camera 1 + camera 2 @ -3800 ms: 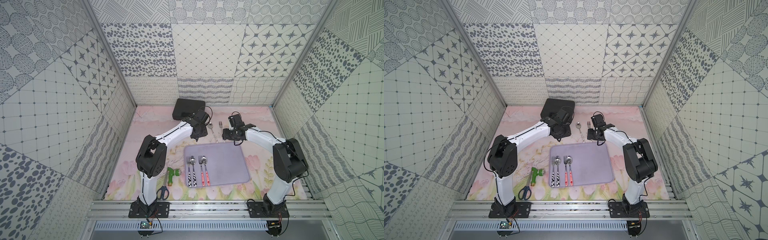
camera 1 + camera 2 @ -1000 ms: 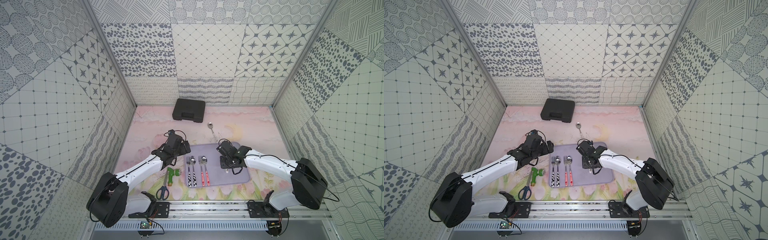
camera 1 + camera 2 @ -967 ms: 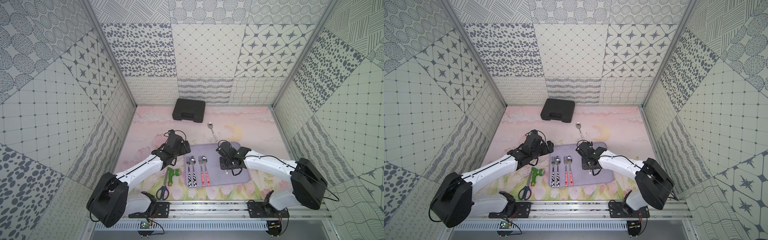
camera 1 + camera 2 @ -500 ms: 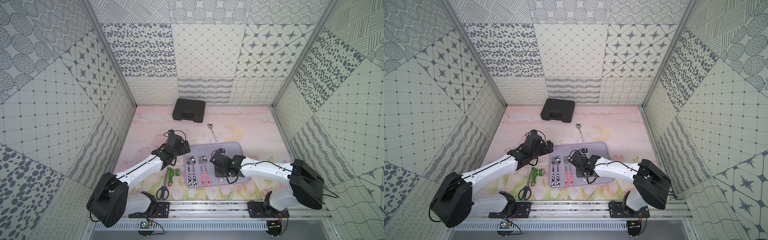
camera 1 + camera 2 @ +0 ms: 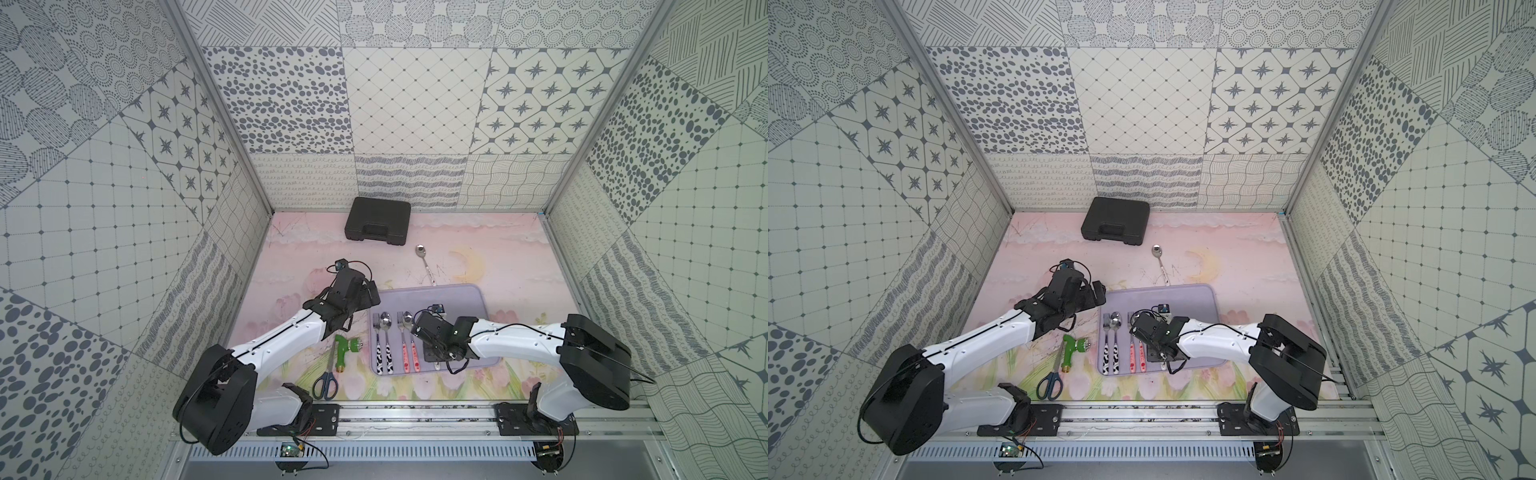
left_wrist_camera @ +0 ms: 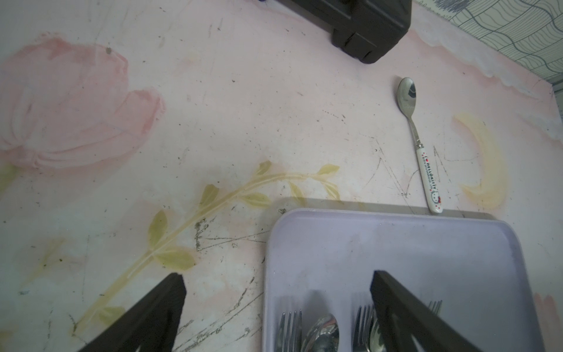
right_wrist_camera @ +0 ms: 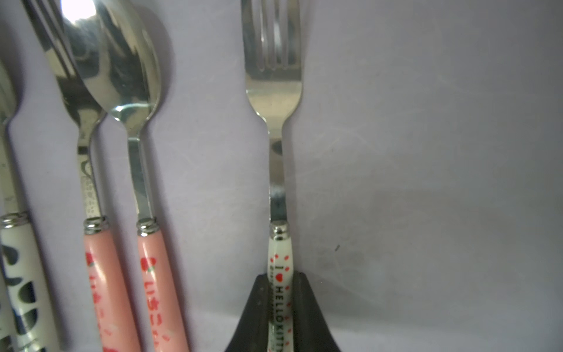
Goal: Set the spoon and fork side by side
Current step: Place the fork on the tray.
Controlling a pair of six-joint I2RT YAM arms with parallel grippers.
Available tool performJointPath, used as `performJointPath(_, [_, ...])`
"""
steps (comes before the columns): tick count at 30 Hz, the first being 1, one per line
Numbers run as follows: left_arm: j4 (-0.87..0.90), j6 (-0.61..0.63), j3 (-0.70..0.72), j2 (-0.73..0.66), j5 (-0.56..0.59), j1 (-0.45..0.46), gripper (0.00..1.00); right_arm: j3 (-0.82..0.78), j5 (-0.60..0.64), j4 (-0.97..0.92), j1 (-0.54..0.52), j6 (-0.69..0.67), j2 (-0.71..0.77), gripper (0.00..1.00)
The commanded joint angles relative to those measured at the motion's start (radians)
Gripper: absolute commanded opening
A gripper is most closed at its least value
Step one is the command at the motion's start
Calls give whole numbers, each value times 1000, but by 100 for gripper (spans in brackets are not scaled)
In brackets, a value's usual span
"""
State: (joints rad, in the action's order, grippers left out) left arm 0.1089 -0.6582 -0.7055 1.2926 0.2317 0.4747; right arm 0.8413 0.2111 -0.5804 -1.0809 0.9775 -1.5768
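My right gripper (image 7: 279,280) is shut on the white, red-dotted handle of the fork (image 7: 274,91). The fork points to the back, low over the lilac tray (image 5: 457,299), parallel to a pink-handled spoon (image 7: 143,183) and a small gap to its right. I cannot tell if it touches the tray. In both top views this gripper (image 5: 434,357) (image 5: 1159,353) covers most of the fork. The matching white-handled spoon (image 5: 424,266) (image 5: 1160,262) (image 6: 420,143) lies on the table just behind the tray's far edge. My left gripper (image 5: 368,296) (image 6: 278,274) stands open and empty over the tray's far left corner.
A cow-patterned fork and spoon (image 5: 382,340) and a pink-handled fork and spoon (image 5: 407,340) lie in pairs at the tray's left. A green hose nozzle (image 5: 345,351) and scissors (image 5: 326,380) lie left of the tray. A black case (image 5: 377,220) sits at the back wall.
My right gripper has carried the fork forward and left across the tray, up beside the pink-handled pair. The left arm has moved left and opened its gripper wide.
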Motion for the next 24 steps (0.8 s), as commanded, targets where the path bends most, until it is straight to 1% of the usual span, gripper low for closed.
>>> performJointPath(1, [6, 16, -5, 4, 18, -5, 100, 4, -5, 17, -10, 28, -18, 0])
performJointPath(8, [9, 15, -5, -1, 18, -5, 100, -10, -2, 17, -11, 44, -8, 0])
performJointPath(11, [11, 16, -5, -3, 18, -5, 100, -14, 1, 17, -10, 46, -11, 10])
performJointPath(14, [9, 16, -5, -1, 18, -5, 100, -13, -1, 17, -10, 45, -11, 16])
performJointPath(16, [8, 15, -6, 0, 17, -6, 100, -13, 6, 17, -10, 44, -7, 23])
performJointPath(17, [10, 16, -6, 0, 17, -5, 100, -13, 12, 17, -10, 45, -3, 29])
performJointPath(18, [10, 17, -6, 0, 16, -6, 100, -11, 17, 16, -8, 44, 2, 33])
performJointPath(24, [13, 15, -6, -3, 18, -6, 100, 3, 33, -1, 2, 27, 28, 47])
